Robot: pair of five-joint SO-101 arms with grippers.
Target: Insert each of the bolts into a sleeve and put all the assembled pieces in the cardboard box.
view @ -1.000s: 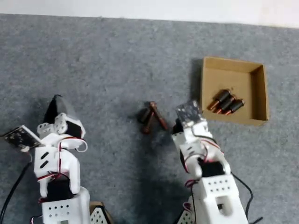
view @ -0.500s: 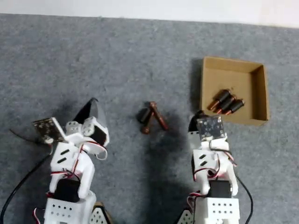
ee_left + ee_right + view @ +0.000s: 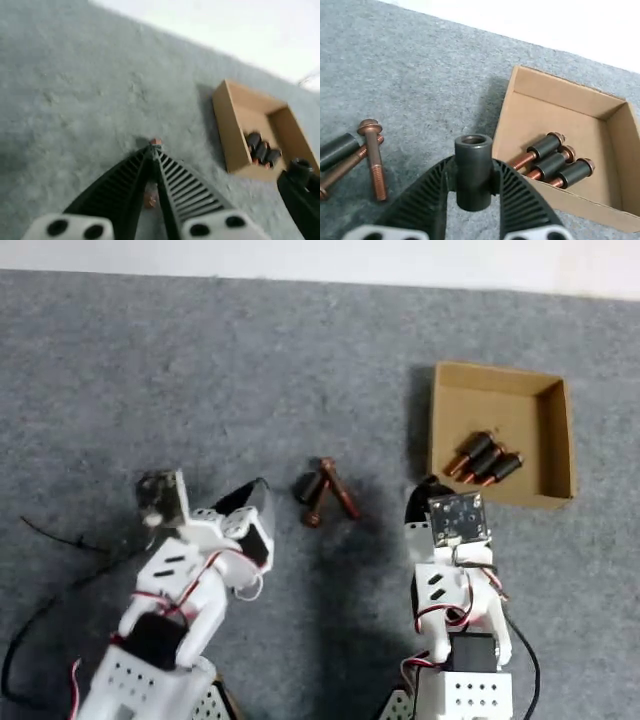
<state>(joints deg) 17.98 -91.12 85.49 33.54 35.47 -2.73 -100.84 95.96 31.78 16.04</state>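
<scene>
Two loose copper bolts (image 3: 340, 492) (image 3: 374, 160) and a black sleeve (image 3: 308, 486) (image 3: 338, 150) lie together on the grey carpet at mid-table. My left gripper (image 3: 260, 486) (image 3: 152, 149) is shut and holds nothing. Its tips sit just left of that cluster, with one bolt head (image 3: 156, 142) showing past them. My right gripper (image 3: 420, 492) (image 3: 472, 180) is shut on another black sleeve (image 3: 473, 170), held upright with its bore facing up, between the cluster and the cardboard box (image 3: 548, 445) (image 3: 530, 85). Three assembled pieces (image 3: 484, 458) (image 3: 555, 162) lie inside the box.
The box stands at the right of the carpet, close to the right arm. A pale wall strip (image 3: 320, 255) borders the far edge. Open carpet lies to the far left and behind the bolts.
My left arm has swung right and slightly back, bringing its shut tips next to the bolt cluster. The right arm drew back from the cluster a second ago and has since stayed still.
</scene>
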